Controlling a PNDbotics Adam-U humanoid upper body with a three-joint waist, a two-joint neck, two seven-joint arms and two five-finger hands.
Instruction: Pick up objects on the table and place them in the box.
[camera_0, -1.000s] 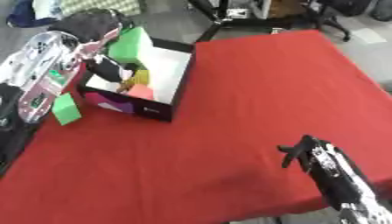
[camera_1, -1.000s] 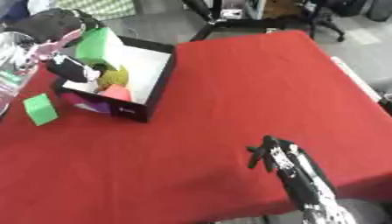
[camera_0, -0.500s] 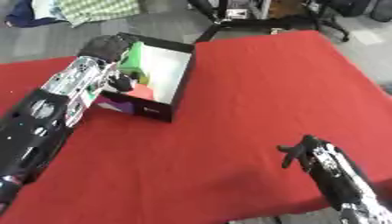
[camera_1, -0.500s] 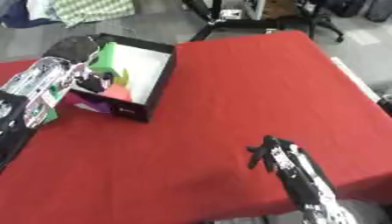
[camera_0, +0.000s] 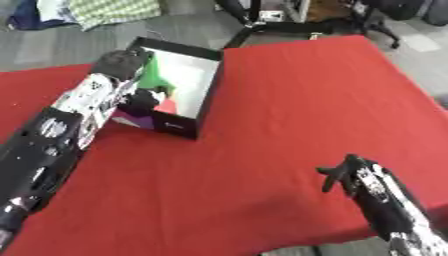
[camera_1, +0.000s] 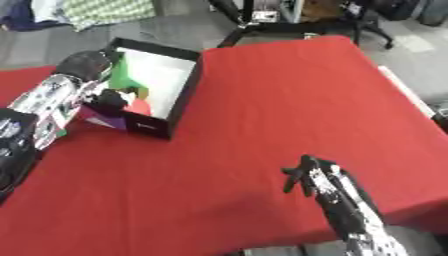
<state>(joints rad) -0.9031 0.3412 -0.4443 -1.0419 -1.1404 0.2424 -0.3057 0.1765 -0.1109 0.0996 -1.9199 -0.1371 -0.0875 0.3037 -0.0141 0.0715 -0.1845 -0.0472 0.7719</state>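
The box (camera_0: 206, 102) sits on the far left part of the red table (camera_0: 297, 90), open side up, black walls with a pale inside. Inside it there's a green block (camera_0: 155, 76) leaning against the left wall, something red (camera_1: 137, 107) lower down, and a bit of yellow-ish stuff next to it that I can't really make out. A purple patch (camera_0: 131, 119) shows at the box's near-left corner, hard to say if it's part of the box or a separate object.

The left hand (camera_0: 124, 61) is up over the left edge of the box, arm coming in from the lower left and lying across that side. It looks bunched up right beside the green block, but I honestly can't tell whether the fingers are on the block or just curled.

The right hand (camera_1: 308, 176) is way over at the near right, well apart from the box, held above the cloth with fingers loosely spread and nothing in it.
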